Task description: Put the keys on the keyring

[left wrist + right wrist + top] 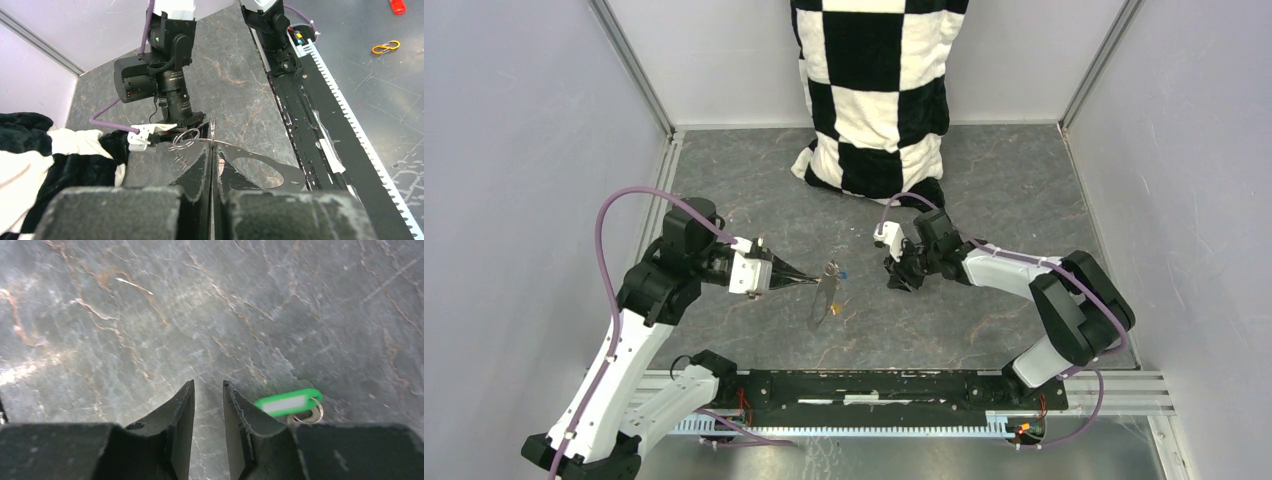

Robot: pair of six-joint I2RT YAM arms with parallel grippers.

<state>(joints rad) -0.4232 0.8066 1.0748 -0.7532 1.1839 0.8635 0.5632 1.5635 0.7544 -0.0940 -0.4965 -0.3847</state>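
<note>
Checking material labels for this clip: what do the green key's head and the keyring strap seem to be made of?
Green key: the head looks like glossy moulded plastic, evenly bright green with a pale insert, and a shiny metal loop sits at its end. Keyring: a thin, dark, matte strap that keeps flat, perhaps leather or a stiff synthetic. Its rings glint like steel wire.

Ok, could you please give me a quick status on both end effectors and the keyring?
Left end effector shut on keyring. Right end effector open, empty; green key on table beside it. No obstruction seen.
</note>
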